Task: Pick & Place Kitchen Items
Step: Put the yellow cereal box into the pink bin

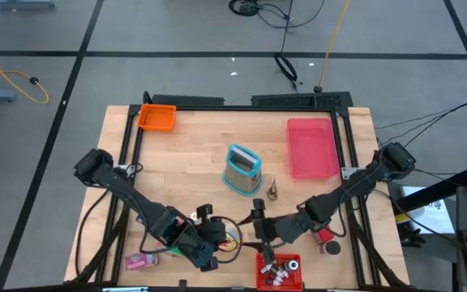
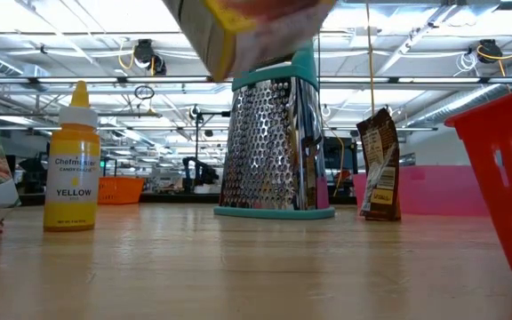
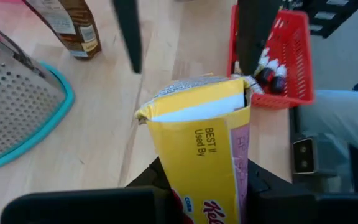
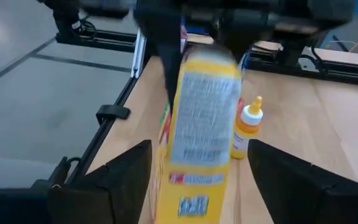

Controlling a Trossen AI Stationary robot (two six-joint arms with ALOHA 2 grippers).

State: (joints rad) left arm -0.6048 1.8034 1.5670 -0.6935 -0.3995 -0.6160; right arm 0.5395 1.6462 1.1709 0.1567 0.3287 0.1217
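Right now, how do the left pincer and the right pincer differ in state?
The left pincer is shut on the yellow box and holds it off the table; the right pincer is open and holds nothing. The left pincer's fingers press the box's sides; the right pincer's fingers stand wide apart, with the box between them. Both are at the table's near edge, close to the red bin.

Two black jointed arms [image 1: 136,199] trail dark cables, each ending in a flat-fingered pincer.
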